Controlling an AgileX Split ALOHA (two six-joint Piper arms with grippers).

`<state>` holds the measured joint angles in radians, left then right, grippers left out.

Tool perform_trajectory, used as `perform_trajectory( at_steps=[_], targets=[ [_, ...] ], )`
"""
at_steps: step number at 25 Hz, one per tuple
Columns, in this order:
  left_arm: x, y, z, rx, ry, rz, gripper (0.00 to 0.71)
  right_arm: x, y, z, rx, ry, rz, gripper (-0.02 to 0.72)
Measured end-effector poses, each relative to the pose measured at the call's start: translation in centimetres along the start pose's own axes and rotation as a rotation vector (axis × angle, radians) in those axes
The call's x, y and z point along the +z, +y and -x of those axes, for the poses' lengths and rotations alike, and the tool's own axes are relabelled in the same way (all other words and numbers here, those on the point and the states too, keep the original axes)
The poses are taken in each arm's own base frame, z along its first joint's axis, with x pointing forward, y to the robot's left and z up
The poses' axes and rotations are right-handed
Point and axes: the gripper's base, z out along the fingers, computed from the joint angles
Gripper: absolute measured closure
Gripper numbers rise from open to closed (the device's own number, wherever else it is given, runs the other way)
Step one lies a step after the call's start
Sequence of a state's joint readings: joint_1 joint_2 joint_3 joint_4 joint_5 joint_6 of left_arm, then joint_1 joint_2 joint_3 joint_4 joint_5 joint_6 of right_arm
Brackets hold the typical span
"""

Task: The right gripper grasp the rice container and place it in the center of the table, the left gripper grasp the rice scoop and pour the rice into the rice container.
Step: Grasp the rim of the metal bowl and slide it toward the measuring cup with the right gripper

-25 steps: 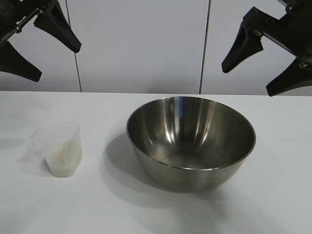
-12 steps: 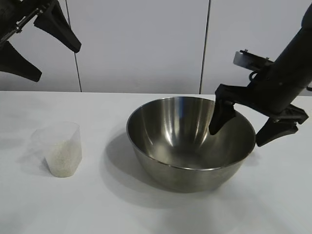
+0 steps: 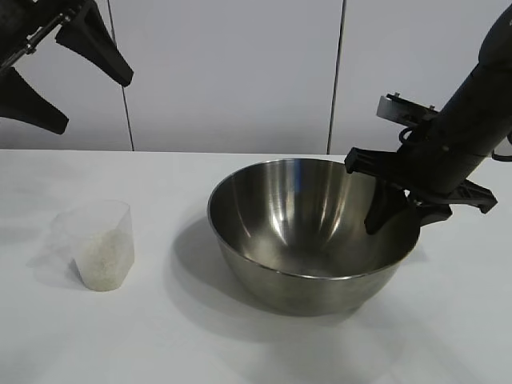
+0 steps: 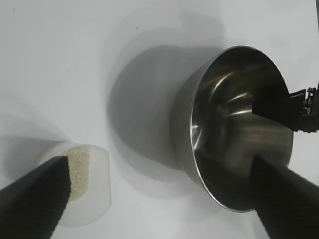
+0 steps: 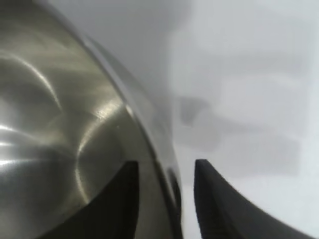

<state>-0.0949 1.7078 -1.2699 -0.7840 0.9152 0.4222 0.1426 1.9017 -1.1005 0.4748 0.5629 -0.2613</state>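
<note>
The right tool [image 3: 408, 214] straddles the near-right rim of the rice container [image 3: 308, 232], one finger inside the steel bowl and the other outside the wall, so that closing pinches the thin rim, the only part of so wide a bowl that the fingers can span. In the right wrist view the two fingers stand close on either side of the rim [image 5: 167, 174] with a sliver of gap showing beside the outer one, so the clench looks nearly made but a firm hold cannot be confirmed. The bowl sits on the white surface [image 3: 448, 320], roughly mid-width and a little toward the right arm. The left tool [image 3: 60, 72] hangs high at the far left with its fingers spread wide, waiting above the rice scoop [image 3: 100, 244], which stands upright on the surface, well apart from the bowl, with the rice [image 3: 102, 260] heaped in its lower part.
</note>
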Motion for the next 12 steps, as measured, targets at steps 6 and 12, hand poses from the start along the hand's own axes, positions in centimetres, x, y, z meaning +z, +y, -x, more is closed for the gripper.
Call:
perform_trajectory(
  at_steps=[6, 12],
  targets=[
    [0.00, 0.00, 0.00, 0.000, 0.000, 0.000, 0.015, 0.00, 0.05, -0.13, 0.001, 0.014, 0.005, 0.685],
    [0.00, 0.00, 0.00, 0.000, 0.000, 0.000, 0.015, -0.31, 0.44, -0.34, -0.003, 0.037, 0.036, 0.685]
  ],
)
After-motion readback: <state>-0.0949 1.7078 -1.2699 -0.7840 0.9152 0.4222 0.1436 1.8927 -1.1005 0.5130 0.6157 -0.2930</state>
